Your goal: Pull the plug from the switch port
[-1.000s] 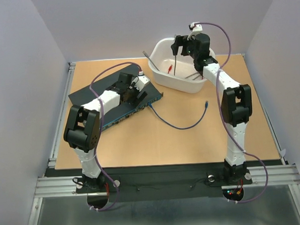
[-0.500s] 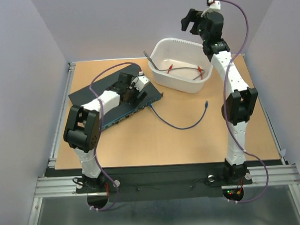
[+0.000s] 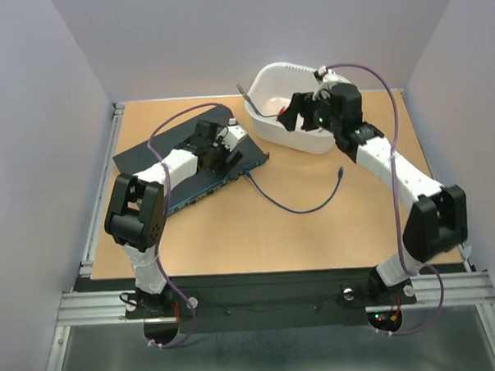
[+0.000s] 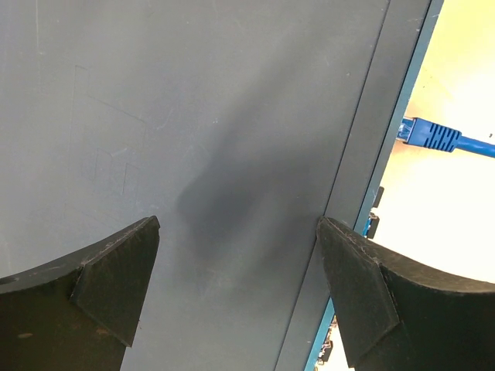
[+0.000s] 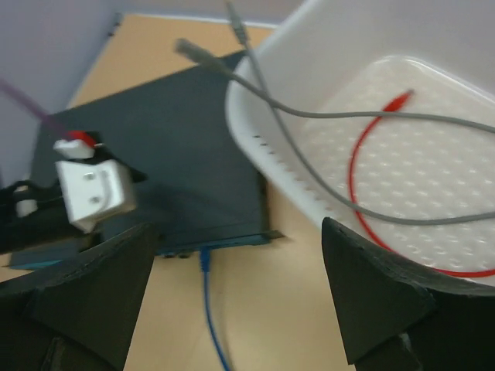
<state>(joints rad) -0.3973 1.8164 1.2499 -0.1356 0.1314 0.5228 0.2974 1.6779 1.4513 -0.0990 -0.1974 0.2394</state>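
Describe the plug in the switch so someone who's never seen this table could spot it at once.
On the tan table, left of the white tub, lies a flat dark switch. At the blue-tinted long edge, near the corner nearest the tub, sits the plug. It is the only blue ribbed connector touching the switch; the cable's other end lies loose.

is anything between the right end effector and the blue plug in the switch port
No: the white plastic tub's near rim lies off to the side of the line from the open right end effector to the blue plug in the flat dark switch. Nothing visible blocks it.
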